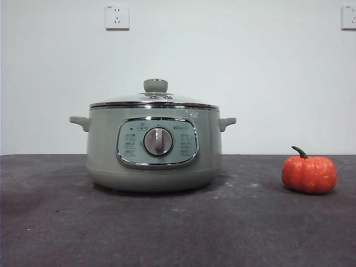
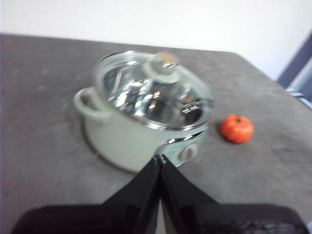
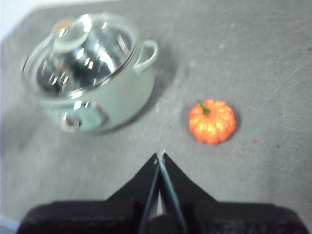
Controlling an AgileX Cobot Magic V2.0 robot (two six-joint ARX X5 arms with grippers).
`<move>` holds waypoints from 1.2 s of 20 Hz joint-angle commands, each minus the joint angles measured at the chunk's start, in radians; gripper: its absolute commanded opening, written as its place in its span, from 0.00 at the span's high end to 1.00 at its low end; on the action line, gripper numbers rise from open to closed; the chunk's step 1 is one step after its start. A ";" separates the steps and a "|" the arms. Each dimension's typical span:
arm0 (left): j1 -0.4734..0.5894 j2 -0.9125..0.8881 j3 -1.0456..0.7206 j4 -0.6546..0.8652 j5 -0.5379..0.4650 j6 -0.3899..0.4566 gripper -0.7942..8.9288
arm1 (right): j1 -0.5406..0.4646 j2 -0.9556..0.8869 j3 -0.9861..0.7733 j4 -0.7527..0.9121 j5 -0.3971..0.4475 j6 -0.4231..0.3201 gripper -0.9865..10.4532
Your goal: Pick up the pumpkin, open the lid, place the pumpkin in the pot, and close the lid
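A small orange pumpkin (image 1: 309,173) with a green stem rests on the dark table to the right of the pot, also seen as pumpkin (image 3: 212,121) and pumpkin (image 2: 236,128). The sage-green pot (image 1: 154,146) stands in the middle, its dial facing the front camera. Its glass lid (image 1: 154,100) with a green knob sits closed on the pot (image 2: 141,122). My left gripper (image 2: 160,159) is shut and empty, high above the table near the pot's front. My right gripper (image 3: 161,156) is shut and empty, hovering above the table short of the pumpkin. Neither arm shows in the front view.
The dark grey table (image 1: 55,222) stretches wide around the pot. A white wall with two sockets (image 1: 117,16) stands behind. The table's far edge and a blue-grey strip (image 2: 297,68) show in the left wrist view.
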 commanded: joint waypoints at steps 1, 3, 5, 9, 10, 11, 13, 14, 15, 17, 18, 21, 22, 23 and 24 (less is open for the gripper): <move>-0.013 0.043 0.087 -0.053 0.044 0.060 0.93 | 0.017 0.028 0.062 -0.056 -0.003 -0.064 0.92; -0.027 0.080 0.157 -0.133 0.044 0.101 0.93 | 0.032 0.033 0.084 -0.071 -0.002 -0.066 0.92; -0.033 0.097 0.189 -0.161 0.040 0.115 0.93 | 0.035 0.033 0.085 -0.076 -0.002 -0.071 0.92; -0.035 0.098 0.195 -0.154 0.040 0.113 0.88 | 0.035 0.033 0.085 -0.072 -0.002 -0.070 0.90; -0.035 0.098 0.195 -0.154 0.038 0.106 0.69 | 0.035 0.033 0.085 -0.069 -0.002 -0.070 0.81; -0.035 0.098 0.195 -0.154 0.035 0.106 0.40 | 0.035 0.033 0.085 -0.065 -0.002 -0.070 0.65; -0.035 0.098 0.195 -0.154 0.035 0.106 0.04 | 0.035 0.034 0.085 -0.064 -0.002 -0.070 0.29; -0.035 0.098 0.195 -0.154 0.035 0.106 0.04 | 0.035 0.034 0.085 -0.065 -0.002 -0.070 0.25; -0.035 0.098 0.195 -0.154 0.035 0.106 0.04 | 0.035 0.035 0.085 -0.065 -0.002 -0.070 0.25; -0.035 0.098 0.195 -0.154 0.036 0.106 0.04 | 0.035 0.036 0.085 -0.065 -0.002 -0.070 0.25; -0.035 0.098 0.195 -0.154 0.037 0.106 0.04 | 0.035 0.040 0.085 -0.065 -0.002 -0.070 0.25; -0.035 0.098 0.195 -0.155 0.037 0.106 0.04 | 0.035 0.054 0.085 -0.065 -0.001 -0.070 0.25; -0.035 0.098 0.195 -0.155 0.038 0.106 0.04 | 0.035 0.065 0.085 -0.064 0.000 -0.070 0.25; -0.035 0.098 0.195 -0.155 0.038 0.106 0.04 | 0.035 0.084 0.085 -0.058 0.001 -0.070 0.25; -0.035 0.098 0.195 -0.155 0.038 0.106 0.04 | 0.035 0.106 0.085 -0.049 0.002 -0.070 0.26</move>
